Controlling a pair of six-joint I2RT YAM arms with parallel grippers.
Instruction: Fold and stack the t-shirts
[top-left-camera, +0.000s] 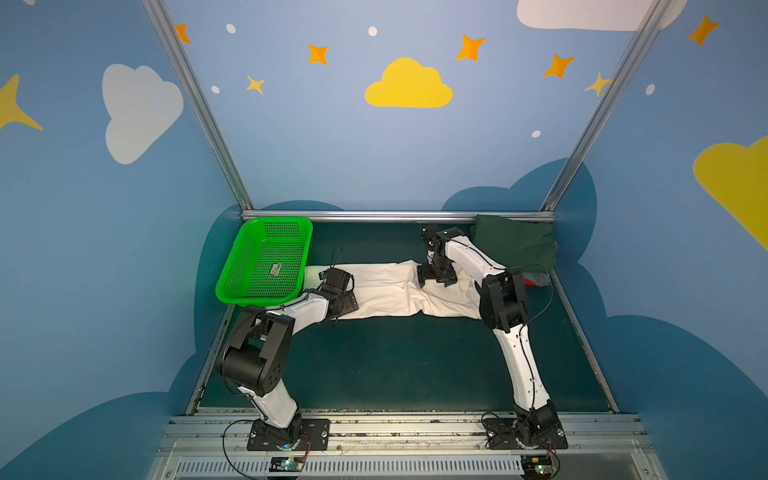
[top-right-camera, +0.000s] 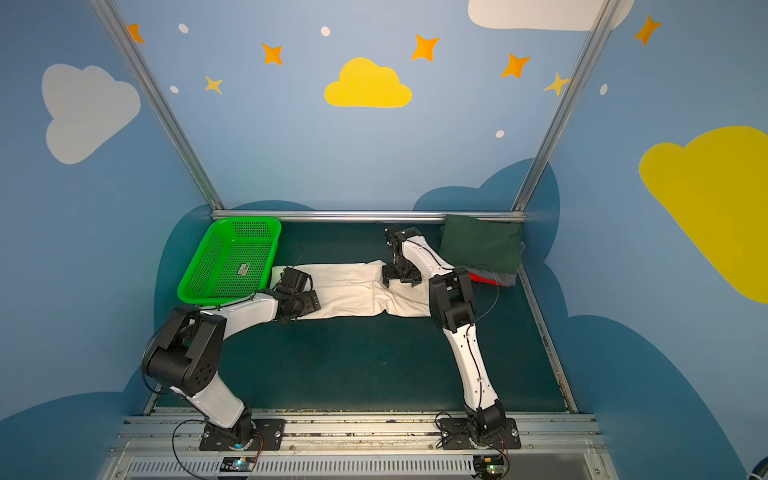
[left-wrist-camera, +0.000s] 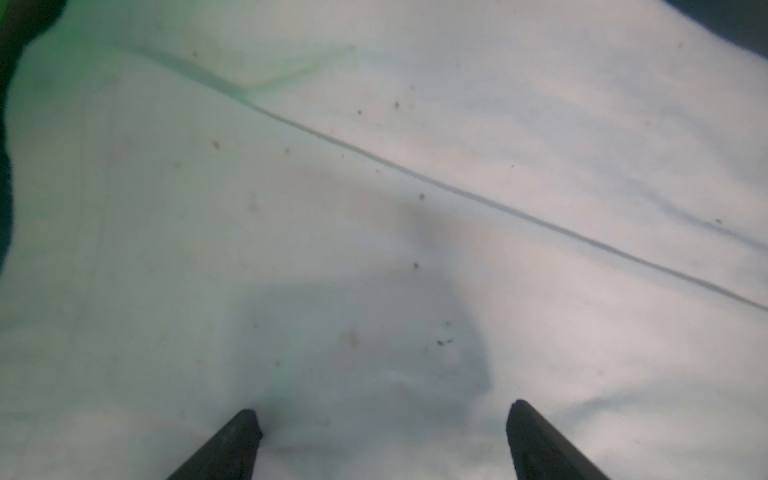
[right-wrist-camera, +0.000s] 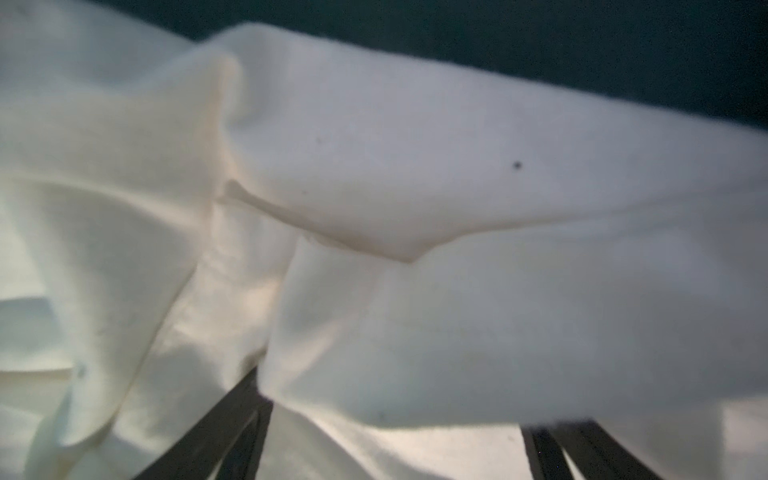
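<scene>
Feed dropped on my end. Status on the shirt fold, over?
Both jaws open: left gripper and right gripper at the cream tee. Tee a long rumpled strip. Close beside its left end: green basket.

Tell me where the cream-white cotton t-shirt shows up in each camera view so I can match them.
In a top view: the cream-white cotton t-shirt lies stretched across mid-table, right of the bright green perforated plastic basket.
In a top view: the same band, beside the basket.
Left wrist: fills nearly the whole picture.
Right wrist: rumpled folds fill most of it.
Shared landmark: the dark teal tabletop, bordering the shirt in every view.
</scene>
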